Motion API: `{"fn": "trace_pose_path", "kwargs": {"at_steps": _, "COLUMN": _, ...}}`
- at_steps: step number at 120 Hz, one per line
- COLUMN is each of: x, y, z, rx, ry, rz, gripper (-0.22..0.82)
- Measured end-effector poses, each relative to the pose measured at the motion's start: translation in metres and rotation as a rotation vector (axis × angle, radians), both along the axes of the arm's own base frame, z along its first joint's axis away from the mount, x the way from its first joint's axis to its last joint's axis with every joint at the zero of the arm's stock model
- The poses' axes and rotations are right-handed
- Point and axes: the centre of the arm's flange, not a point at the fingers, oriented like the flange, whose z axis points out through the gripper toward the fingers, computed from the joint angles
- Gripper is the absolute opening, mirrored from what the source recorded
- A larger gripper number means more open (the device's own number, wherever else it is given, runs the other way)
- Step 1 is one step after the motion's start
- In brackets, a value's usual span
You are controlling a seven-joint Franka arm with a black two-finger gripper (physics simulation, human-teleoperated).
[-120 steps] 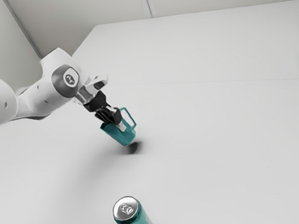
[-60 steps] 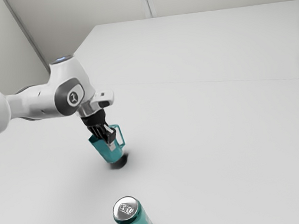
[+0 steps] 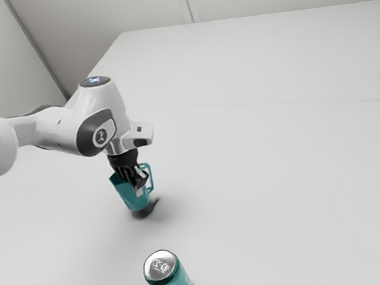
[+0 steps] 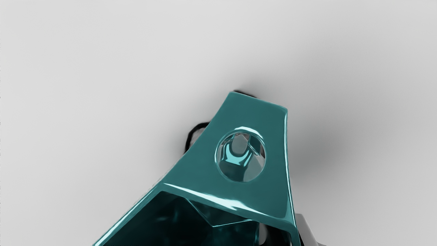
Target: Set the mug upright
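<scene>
My gripper [image 3: 138, 182] points down at the teal mug [image 3: 133, 197], shut on its wall near the handle side. The mug stands nearly upright, leaning a little, its opening upward and its handle toward the exterior view's right. A dark shadow lies just under its base; whether the base touches the table I cannot tell. In the wrist view the mug [image 4: 194, 171] shows its outer wall with a round mark and part of its dark inside, and a piece of one finger [image 4: 305, 229] shows beside the wall.
A teal can with a silver top [image 3: 161, 267] stands on the white table [image 3: 270, 195], nearer the exterior camera than the mug. Behind, a second white surface [image 3: 249, 61] rises past a thin seam.
My hand has come lower and toward the exterior view's left and nearer the camera, turning more vertical. The mug moved along with it and tilts less. The can has stayed put.
</scene>
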Motion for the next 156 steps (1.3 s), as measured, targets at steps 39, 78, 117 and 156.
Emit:
{"fn": "trace_pose_path", "kwargs": {"at_steps": 39, "x": 0.009, "y": -0.001, "z": -0.030, "rx": 0.018, "ry": -0.007, "rz": 0.043, "gripper": -0.16}}
{"fn": "trace_pose_path", "kwargs": {"at_steps": 78, "x": 0.011, "y": 0.002, "z": -0.030, "rx": 0.009, "ry": -0.027, "rz": 0.087, "gripper": 0.29}}
{"fn": "trace_pose_path", "kwargs": {"at_steps": 117, "x": 0.022, "y": 0.002, "z": 0.037, "rx": -0.024, "ry": -0.142, "rz": 0.109, "gripper": 0.54}}
{"fn": "trace_pose_path", "kwargs": {"at_steps": 156, "x": 0.066, "y": 0.011, "z": 0.194, "rx": -0.008, "ry": -0.275, "rz": 0.136, "gripper": 0.59}}
